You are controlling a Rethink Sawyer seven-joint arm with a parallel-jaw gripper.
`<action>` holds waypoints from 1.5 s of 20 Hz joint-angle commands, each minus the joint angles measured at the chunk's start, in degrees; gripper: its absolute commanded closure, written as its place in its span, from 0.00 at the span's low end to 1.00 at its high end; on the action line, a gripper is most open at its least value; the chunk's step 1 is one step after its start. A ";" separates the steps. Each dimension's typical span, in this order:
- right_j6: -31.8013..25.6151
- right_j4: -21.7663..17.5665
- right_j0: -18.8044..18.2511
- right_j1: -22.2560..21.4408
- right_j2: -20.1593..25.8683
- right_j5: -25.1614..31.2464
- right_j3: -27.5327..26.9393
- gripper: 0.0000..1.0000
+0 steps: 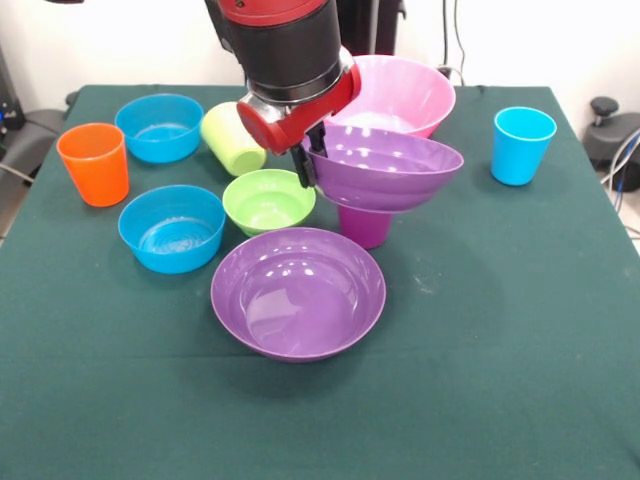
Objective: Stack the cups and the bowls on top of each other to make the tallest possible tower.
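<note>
A wide purple bowl point(385, 168) is held slightly tilted above the purple cup point(365, 226). My gripper point(312, 162) comes down from above and is shut on this bowl's left rim. The second wide purple bowl point(298, 292) sits on the table in front. The small green bowl point(268, 200) is just left of the purple cup. Two blue bowls point(172, 228) point(160, 127) sit at the left. The orange cup point(93, 163) stands far left, the lime green cup point(232, 138) lies on its side, and the light blue cup point(522, 145) stands at the right.
The big pink bowl point(400, 92) sits right behind the purple cup, partly hidden by the arm. The green tablecloth point(500, 330) covers the table. Cables and dark equipment lie beyond the right edge.
</note>
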 commanded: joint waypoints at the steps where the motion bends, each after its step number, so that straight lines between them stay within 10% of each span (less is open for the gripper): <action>1: -7.27 1.10 1.39 -0.82 -1.03 -0.27 1.28 1.00; 18: -8.15 4.70 1.58 -4.06 -1.90 4.63 4.03 1.00; 30: -10.07 0.32 3.39 -2.10 -5.46 6.37 3.06 1.00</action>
